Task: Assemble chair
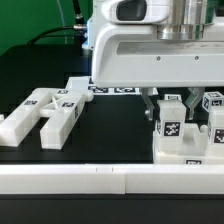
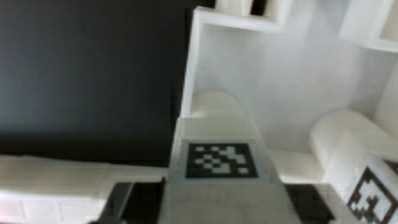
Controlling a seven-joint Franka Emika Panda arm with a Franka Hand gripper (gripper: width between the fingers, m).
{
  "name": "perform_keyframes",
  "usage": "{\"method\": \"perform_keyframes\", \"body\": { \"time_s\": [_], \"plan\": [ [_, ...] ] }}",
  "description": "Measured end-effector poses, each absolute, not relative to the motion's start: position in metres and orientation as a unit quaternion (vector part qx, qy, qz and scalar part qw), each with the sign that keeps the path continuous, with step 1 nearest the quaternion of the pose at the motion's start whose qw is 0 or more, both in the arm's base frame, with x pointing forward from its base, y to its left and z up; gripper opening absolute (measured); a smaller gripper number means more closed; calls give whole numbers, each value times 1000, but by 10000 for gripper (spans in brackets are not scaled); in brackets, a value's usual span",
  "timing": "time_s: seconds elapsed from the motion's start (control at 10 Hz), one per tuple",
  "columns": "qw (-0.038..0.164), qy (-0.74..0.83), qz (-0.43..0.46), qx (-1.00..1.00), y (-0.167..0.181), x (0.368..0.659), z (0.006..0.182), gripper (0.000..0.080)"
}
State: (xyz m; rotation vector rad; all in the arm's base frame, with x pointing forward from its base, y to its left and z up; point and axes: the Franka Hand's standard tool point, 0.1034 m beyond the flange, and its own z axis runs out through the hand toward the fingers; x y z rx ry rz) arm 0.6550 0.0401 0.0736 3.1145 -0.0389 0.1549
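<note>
Gripper [image 1: 167, 112] closed from above on the upright post [image 1: 170, 128], fingers pressed against both sides of its top. Nearest the exterior camera: long white rail [image 1: 100, 182], smooth, straight-edged, spanning the full width. Behind it, toward the exterior view's right: seat block [image 1: 185, 152] of the chair, matte white, blocky, flat on the black table [image 1: 115, 135]. Post standing at that block, long axis vertical, square black-and-white tag facing the camera; joint with the block not discernible. Just beside it, further right: more tagged white pieces [image 1: 214, 110], partly cut off by the frame edge. Bare table surface in the middle, separating block and loose bars [image 1: 45, 112]. Loose bars flat on the exterior view's left, tags upward, long axes slanting away toward the right. Farthest back: marker board [image 1: 108, 89].
</note>
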Motion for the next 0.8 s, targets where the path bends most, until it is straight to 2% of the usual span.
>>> {"method": "perform_keyframes", "body": {
  "time_s": [0.8],
  "plan": [
    [-12,-350,50,935,51,654,72,291]
  ]
}}
